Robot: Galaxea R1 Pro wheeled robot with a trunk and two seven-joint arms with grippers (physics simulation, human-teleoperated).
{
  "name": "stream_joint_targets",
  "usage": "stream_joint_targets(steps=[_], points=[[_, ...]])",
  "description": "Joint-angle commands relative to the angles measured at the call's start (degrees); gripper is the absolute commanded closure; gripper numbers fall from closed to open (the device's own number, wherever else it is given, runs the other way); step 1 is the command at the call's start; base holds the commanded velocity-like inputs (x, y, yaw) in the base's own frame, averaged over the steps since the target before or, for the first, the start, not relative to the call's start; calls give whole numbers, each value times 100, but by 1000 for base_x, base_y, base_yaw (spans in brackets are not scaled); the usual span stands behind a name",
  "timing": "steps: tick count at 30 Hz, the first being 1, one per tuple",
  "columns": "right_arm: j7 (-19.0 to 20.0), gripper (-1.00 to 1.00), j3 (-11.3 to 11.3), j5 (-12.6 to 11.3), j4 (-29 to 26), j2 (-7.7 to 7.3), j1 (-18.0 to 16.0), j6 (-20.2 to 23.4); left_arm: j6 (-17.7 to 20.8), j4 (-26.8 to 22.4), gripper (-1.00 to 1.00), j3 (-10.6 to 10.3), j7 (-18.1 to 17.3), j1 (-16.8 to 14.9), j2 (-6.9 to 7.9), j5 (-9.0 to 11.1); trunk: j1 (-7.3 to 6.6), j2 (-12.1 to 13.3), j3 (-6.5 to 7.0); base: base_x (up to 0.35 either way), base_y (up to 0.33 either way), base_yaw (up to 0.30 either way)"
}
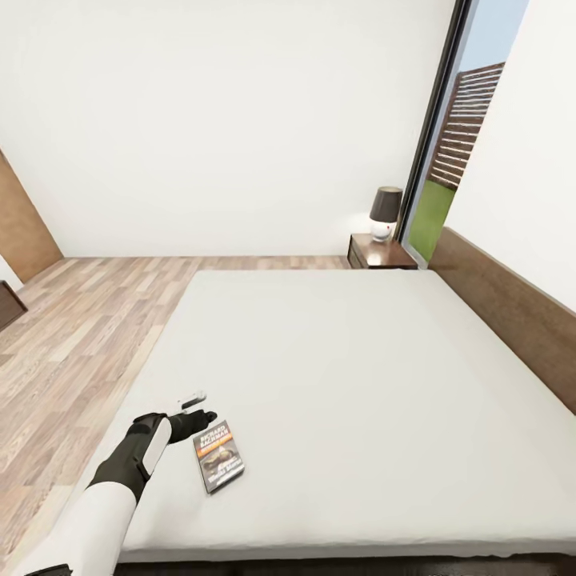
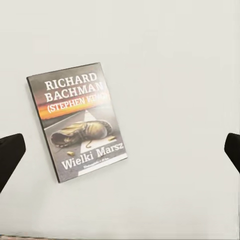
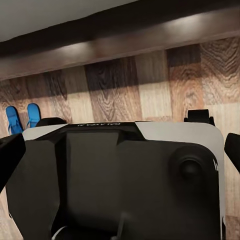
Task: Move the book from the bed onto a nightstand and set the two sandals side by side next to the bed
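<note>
The book [image 1: 218,454] lies flat on the off-white mattress of the bed [image 1: 360,384], near its front left corner, cover up. In the left wrist view the book [image 2: 75,127] shows white "RICHARD BACHMAN" lettering and an orange band. My left gripper [image 1: 198,408] hovers just beside the book, open, and its dark fingertips [image 2: 10,155] stand far apart with nothing between them. The nightstand [image 1: 382,253] with its dark-shaded lamp [image 1: 385,212] stands past the bed's far corner. Two blue sandals [image 3: 22,118] lie side by side on the wood floor. My right gripper [image 3: 120,152] is open.
A wood-plank floor [image 1: 72,336] runs along the bed's left side. The brown headboard [image 1: 512,312] lines the right side, below a white wall, with a tall dark-framed window [image 1: 448,160] past its far end. In the right wrist view my own dark base [image 3: 120,180] sits in front of the bed's dark frame [image 3: 120,35].
</note>
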Motion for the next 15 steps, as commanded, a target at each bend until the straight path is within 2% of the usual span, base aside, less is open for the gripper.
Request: stream_joint_targets(steps=[1, 7, 10, 15], points=[[31, -100, 21, -39, 28, 0, -11, -38, 216, -47, -100, 15, -19, -12, 1, 11, 2, -8, -18, 0, 0, 0], [39, -100, 22, -41, 28, 0, -11, -39, 851, -473, -100, 4, -7, -181, -1, 11, 2, -8, -72, 0, 0, 0], [46, -100, 21, -43, 28, 0, -11, -39, 1390, -606, -100, 0, 89, -452, -7, 7, 2, -8, -99, 0, 0, 0], [48, -100, 21, -43, 28, -7, -11, -39, 1888, -647, -100, -4, 430, -822, -19, 10, 2, -8, -145, 0, 0, 0]])
